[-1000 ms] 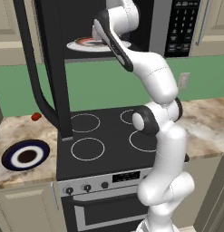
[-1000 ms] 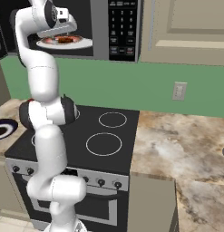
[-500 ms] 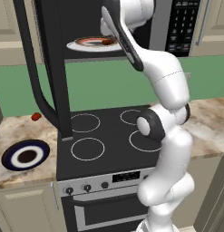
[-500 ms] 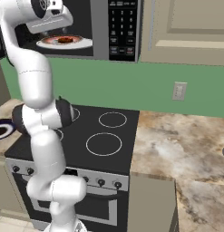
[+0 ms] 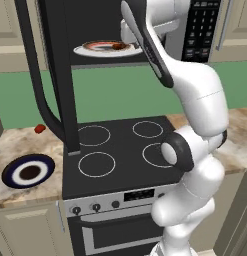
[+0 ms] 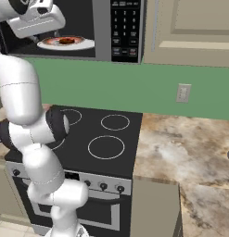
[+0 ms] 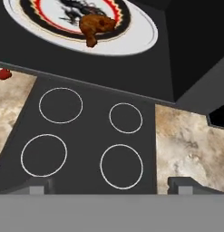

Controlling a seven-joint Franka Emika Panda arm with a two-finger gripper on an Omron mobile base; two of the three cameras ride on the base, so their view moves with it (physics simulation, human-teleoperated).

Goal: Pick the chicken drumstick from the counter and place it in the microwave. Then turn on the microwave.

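Observation:
The chicken drumstick (image 7: 95,25) lies on the white patterned plate (image 7: 140,31) inside the microwave (image 6: 120,28), whose door (image 5: 55,75) hangs wide open to the left. In the base views the drumstick (image 5: 117,46) (image 6: 65,40) is a small brown lump on that plate (image 5: 95,51). My gripper (image 7: 111,186) is open with nothing between its fingers, and hovers just outside the cavity, above the stove. The hand (image 6: 39,21) sits in front of the microwave's opening. The keypad (image 5: 202,30) is to the right of the hand.
The black cooktop (image 5: 120,150) lies below, flanked by marbled counter (image 6: 181,143). On the left counter rest a small bright red object (image 5: 39,128) and a dark blue-rimmed plate (image 5: 29,171). The open door juts out over the stove's left edge.
The hand has drawn back from the plate and out of the microwave, while the elbow swung right. The drumstick stays on the plate.

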